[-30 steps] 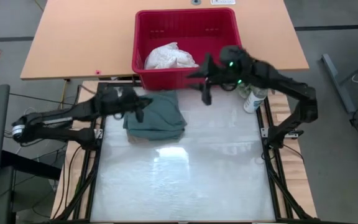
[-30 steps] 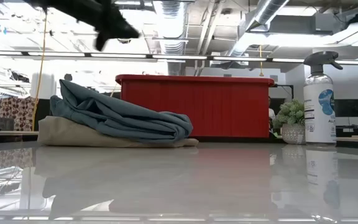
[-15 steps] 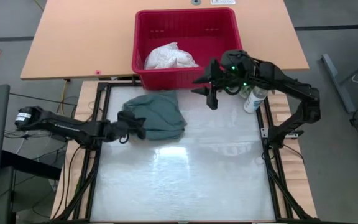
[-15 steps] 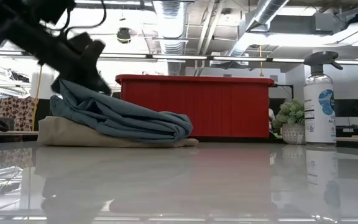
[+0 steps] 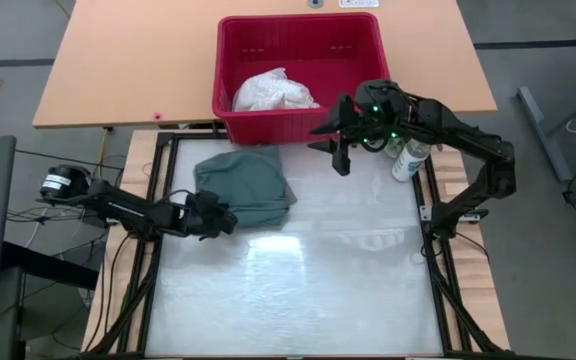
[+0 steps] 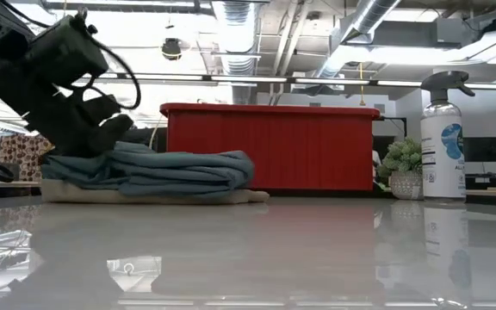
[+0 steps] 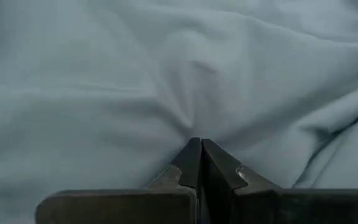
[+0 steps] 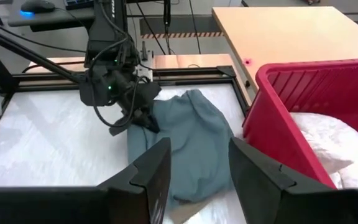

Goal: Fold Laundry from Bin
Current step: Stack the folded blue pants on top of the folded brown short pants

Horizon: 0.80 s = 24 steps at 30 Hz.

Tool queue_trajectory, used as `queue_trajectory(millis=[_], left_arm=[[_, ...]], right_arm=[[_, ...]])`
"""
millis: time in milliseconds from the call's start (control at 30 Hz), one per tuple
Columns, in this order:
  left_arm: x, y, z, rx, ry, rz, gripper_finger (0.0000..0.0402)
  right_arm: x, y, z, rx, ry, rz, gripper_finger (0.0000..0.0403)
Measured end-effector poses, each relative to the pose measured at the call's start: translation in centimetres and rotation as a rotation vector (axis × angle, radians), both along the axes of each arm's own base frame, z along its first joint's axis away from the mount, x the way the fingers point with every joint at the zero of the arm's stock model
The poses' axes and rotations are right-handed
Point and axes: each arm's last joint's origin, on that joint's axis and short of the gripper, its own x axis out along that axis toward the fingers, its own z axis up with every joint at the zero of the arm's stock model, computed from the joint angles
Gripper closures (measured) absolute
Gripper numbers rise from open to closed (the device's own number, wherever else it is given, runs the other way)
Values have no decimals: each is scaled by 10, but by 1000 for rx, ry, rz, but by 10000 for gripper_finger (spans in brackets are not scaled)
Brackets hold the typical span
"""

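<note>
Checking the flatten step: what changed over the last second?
The left gripper swung from above the pile down to its near-left edge, jaws shut, pressing the teal garment flatter. The right gripper dropped slightly beside the bin. Jaws open, holding nothing. White garment unmoved.

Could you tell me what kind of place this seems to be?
Probably a lab or workshop: bare ceiling ducts overhead, a frame-mounted work table with two robot arms, and a spray bottle beside a red bin.
</note>
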Motion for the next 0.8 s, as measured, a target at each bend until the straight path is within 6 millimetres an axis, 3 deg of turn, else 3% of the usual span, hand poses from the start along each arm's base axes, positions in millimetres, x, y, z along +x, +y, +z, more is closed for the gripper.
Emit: queue_trajectory(millis=[300,500,667,800], left_arm=[[-35,5,0,-56,68,289,401],[-55,6,15,-84,75,452,401],[-54,6,18,-98,52,441,401],[-43,5,33,-126,-44,472,401]], right_arm=[[-1,0,-3,-7,33,9,219],[-3,1,-6,-23,76,24,219],[-4,-1,-7,-62,91,38,219],[-7,-11,-8,-83,109,17,219]])
